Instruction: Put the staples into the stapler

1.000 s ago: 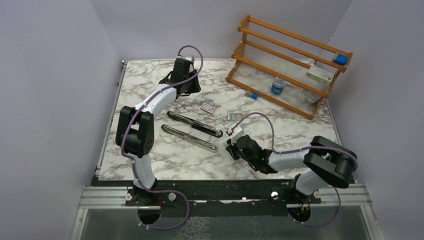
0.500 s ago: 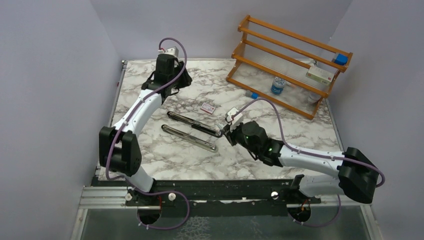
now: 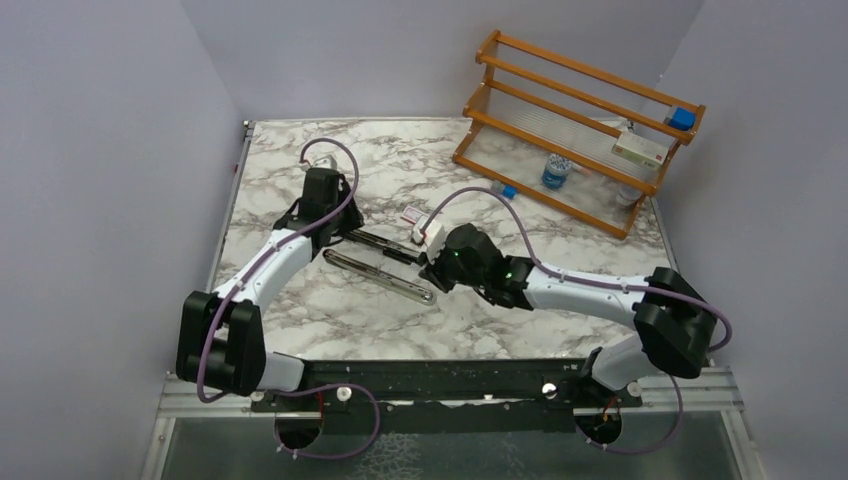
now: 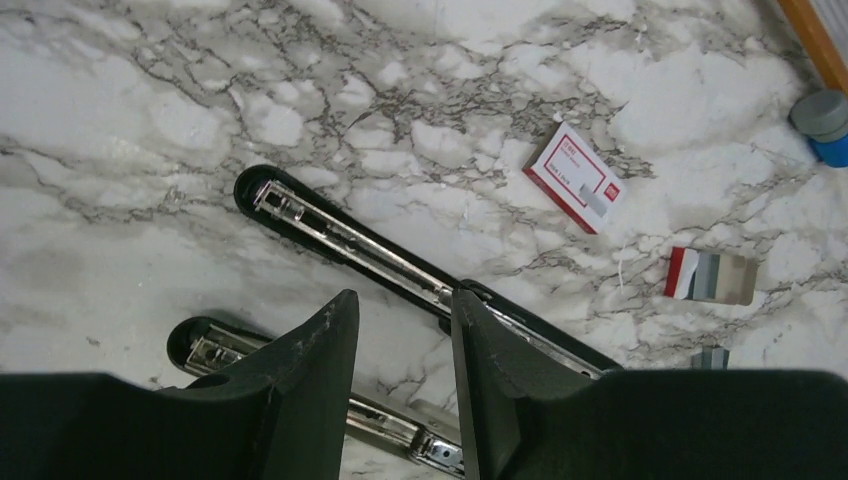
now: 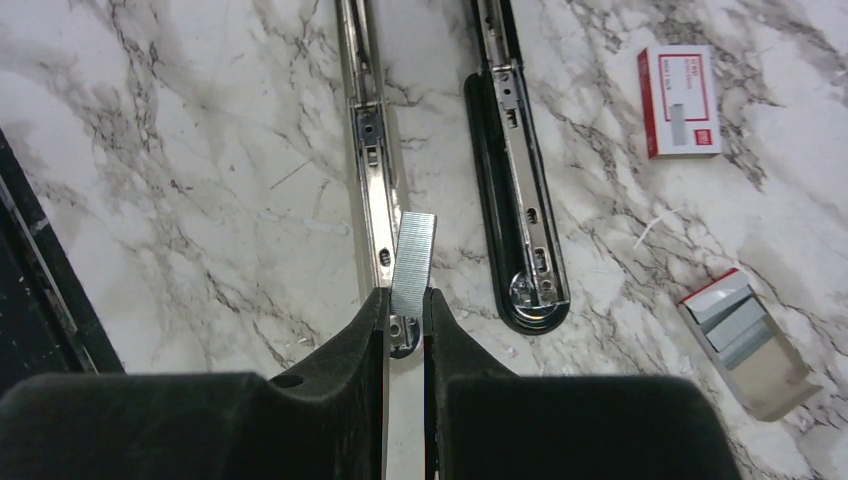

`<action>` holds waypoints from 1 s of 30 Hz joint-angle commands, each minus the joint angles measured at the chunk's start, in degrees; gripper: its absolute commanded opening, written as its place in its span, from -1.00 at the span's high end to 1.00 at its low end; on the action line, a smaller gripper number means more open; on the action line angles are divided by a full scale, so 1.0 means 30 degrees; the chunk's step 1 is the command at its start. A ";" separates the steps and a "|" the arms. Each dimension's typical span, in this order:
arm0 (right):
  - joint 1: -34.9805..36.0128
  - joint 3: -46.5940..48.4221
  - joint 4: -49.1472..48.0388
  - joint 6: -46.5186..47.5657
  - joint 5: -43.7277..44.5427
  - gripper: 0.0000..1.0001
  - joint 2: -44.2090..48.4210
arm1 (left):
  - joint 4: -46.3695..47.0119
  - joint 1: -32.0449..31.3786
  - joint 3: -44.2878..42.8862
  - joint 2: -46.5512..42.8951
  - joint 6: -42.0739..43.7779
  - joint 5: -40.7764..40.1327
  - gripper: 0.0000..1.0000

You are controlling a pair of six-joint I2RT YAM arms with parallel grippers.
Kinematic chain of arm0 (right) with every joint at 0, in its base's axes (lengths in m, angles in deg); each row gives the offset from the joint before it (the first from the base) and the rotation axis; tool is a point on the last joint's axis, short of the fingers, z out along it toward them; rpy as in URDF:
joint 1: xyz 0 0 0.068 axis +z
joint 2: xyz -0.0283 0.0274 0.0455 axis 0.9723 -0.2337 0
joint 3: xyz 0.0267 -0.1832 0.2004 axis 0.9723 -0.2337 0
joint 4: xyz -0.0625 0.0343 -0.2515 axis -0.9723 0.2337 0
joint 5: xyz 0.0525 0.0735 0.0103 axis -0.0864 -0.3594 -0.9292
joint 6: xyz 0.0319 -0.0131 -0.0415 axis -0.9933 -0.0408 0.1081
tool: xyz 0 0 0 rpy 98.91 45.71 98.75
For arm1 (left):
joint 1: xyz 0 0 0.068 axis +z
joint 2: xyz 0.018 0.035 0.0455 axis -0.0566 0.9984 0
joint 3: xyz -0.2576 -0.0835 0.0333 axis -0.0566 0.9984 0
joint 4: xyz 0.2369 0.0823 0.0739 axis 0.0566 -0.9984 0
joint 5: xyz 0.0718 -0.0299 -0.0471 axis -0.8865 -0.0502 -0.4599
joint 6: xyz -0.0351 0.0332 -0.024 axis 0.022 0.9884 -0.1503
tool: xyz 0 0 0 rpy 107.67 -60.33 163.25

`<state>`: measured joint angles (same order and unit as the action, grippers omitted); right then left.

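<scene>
Two staplers lie opened flat in the middle of the table: a black one [image 3: 385, 247] and a silver one. My right gripper [image 5: 406, 297] is shut on a grey staple strip [image 5: 413, 263] and holds it just above the near end of the silver stapler [image 5: 372, 170], beside the black one [image 5: 520, 220]. My left gripper [image 4: 402, 300] is open and empty, hovering over the black stapler [image 4: 380, 255]. The pink-red staple box [image 4: 574, 177] lies closed behind the staplers.
An opened staple tray [image 5: 745, 340] with more strips lies right of the staplers. A wooden rack [image 3: 580, 130] stands at the back right with a bottle [image 3: 556, 172], a white box [image 3: 640, 150] and a blue cube [image 3: 682, 118]. A blue cap [image 4: 825, 125] lies by the rack.
My left arm has swung from the far back of the table down to the staplers. My right arm has carried the staple strip left to the staplers' right ends.
</scene>
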<state>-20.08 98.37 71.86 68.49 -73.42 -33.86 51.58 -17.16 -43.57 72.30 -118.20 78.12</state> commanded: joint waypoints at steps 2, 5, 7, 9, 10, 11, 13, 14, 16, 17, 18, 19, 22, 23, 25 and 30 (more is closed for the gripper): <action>-0.0024 0.1892 0.1758 0.0354 -0.2177 0.98 -0.1725 | 0.1623 0.0067 0.1612 -0.1673 -0.0946 -0.1660 0.14; -0.0025 0.2835 0.2652 0.0304 -0.2472 0.98 -0.2661 | 0.1466 0.0067 0.1897 -0.1760 -0.0711 -0.2122 0.14; -0.0030 0.3451 0.3312 0.0183 -0.2585 0.98 -0.3176 | 0.1193 0.0069 0.1949 -0.1803 -0.0491 -0.2502 0.14; -0.0021 0.3834 0.3676 -0.0043 -0.2637 0.98 -0.3413 | 0.0857 0.0067 0.2034 -0.1844 -0.0442 -0.3044 0.14; -0.0021 0.3904 0.3662 -0.0191 -0.2615 0.98 -0.3496 | 0.0708 0.0067 0.2086 -0.1873 -0.0449 -0.3340 0.14; -0.0029 0.3986 0.3671 -0.0305 -0.2612 0.98 -0.3569 | 0.0473 0.0067 0.2174 -0.1925 -0.0553 -0.3660 0.14; -0.0021 0.4374 0.3976 -0.0380 -0.2556 0.98 -0.3868 | 0.0145 0.0067 0.2527 -0.2123 -0.0940 -0.4112 0.14; -0.0029 0.4823 0.4322 -0.0292 -0.2616 0.98 -0.4113 | 0.0110 0.0089 0.2752 -0.2252 -0.1123 -0.4148 0.14; -0.0023 0.5406 0.5106 -0.0097 -0.2716 0.98 -0.4577 | 0.0109 0.0107 0.3234 -0.2488 -0.1418 -0.4102 0.12; -0.0021 0.5529 0.5236 -0.0074 -0.2771 0.98 -0.4707 | 0.0102 0.0097 0.3456 -0.2551 -0.1509 -0.4073 0.11; -0.0021 0.5625 0.5299 -0.0071 -0.2811 0.98 -0.4801 | 0.0116 0.0096 0.3641 -0.2577 -0.1568 -0.4066 0.09; -0.0043 0.5772 0.5443 -0.0070 -0.2842 0.98 -0.4937 | 0.0139 0.0096 0.3785 -0.2565 -0.1615 -0.4080 0.08; -0.0022 0.6383 0.6213 -0.0070 -0.2926 0.98 -0.5480 | 0.0336 0.0104 0.4173 -0.2411 -0.1680 -0.4122 0.06; -0.0021 0.6486 0.6370 -0.0078 -0.2911 0.98 -0.5611 | 0.0460 0.0123 0.4258 -0.2384 -0.1681 -0.4138 0.06; -0.0023 0.6589 0.6487 -0.0073 -0.2738 0.98 -0.5773 | 0.0761 0.0148 0.4449 -0.2351 -0.1659 -0.4243 0.05; 0.0008 0.6778 0.6851 0.0074 -0.2143 0.98 -0.6020 | 0.1225 0.0297 0.4910 -0.2038 -0.1817 -0.4259 -0.12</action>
<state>-20.08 116.75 89.76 68.25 -80.48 -50.80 53.06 -16.89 -30.08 65.91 -122.74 66.98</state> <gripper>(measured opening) 0.154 0.526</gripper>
